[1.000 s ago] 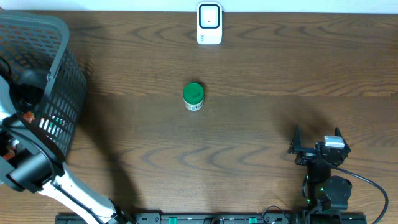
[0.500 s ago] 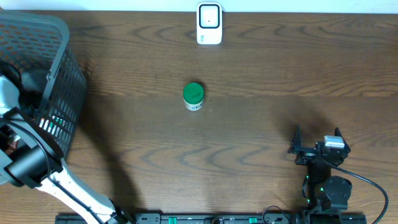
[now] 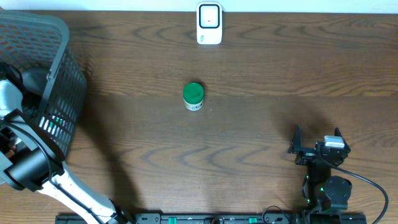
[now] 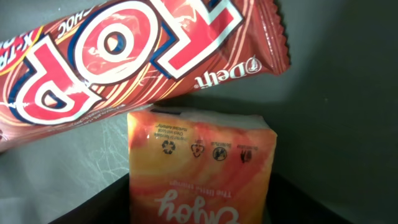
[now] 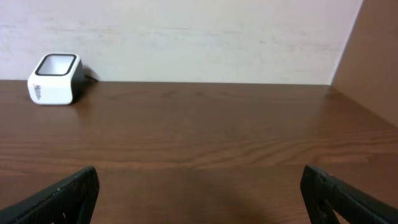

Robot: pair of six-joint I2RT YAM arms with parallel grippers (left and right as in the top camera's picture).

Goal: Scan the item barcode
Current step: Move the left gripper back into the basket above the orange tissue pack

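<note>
In the left wrist view an orange tissue pack [image 4: 199,155] lies flat on the basket floor, below a red chocolate bar [image 4: 124,56]. My left gripper [image 4: 202,208] is shut on this pack, with dark fingers [image 4: 106,208] pressed against both of its sides. From overhead the left gripper is hidden inside the black basket [image 3: 62,43]. The white barcode scanner [image 3: 209,23] stands at the table's far edge and also shows as the scanner [image 5: 56,79] in the right wrist view. My right gripper [image 3: 317,134] rests open at the near right, and the right gripper [image 5: 199,199] holds nothing.
A green-lidded jar [image 3: 194,96] stands mid-table, in front of the scanner. The basket wall [image 3: 65,106] rises at the left edge with my left arm [image 3: 28,168] reaching over it. A side wall [image 5: 373,62] bounds the table's right.
My left arm has shifted slightly at the basket. The right arm, the jar and the scanner have not moved.
</note>
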